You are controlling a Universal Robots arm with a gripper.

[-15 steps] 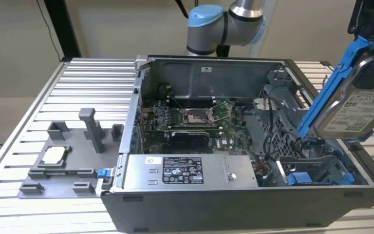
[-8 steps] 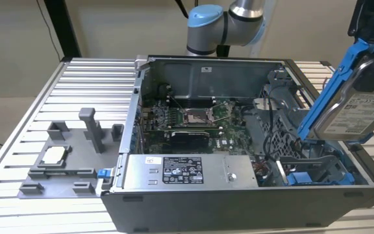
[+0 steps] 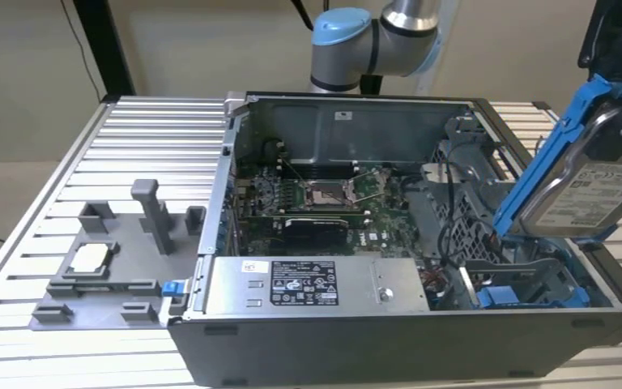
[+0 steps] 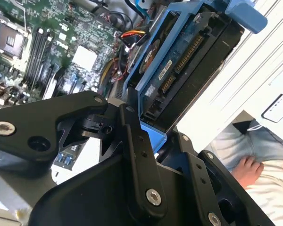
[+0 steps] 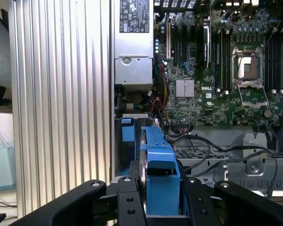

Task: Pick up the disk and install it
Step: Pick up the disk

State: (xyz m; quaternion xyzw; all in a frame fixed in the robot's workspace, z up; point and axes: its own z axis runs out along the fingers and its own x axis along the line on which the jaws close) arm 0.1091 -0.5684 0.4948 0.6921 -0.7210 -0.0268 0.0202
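Claw (image 5: 162, 200) first: we see its 2 black fingers (image 5: 127, 200) pinching the disk (image 5: 162, 157) by its blue bracket, 1 finger on each side. In the first wrist view the disk stands edge-on to us, so its label is hidden. In the second wrist view the fingers cover its near end, and a person's hand (image 4: 247, 170) rests at the frame's corner, part of the person's clothed body showing around it.

In the exterior view the disk hangs steeply tilted, label toward us, over the end of the open computer case (image 3: 398, 344) at the exterior view's right, above the drive bay (image 3: 505, 296) with blue parts. The frame edge cuts its far side. We cannot tell whether its lower edge touches the bay.

We see the arm (image 3: 371, 40) upright behind the case's back wall. Its upper links leave the frame's top. The case sits on the ribbed bench (image 3: 127, 146).
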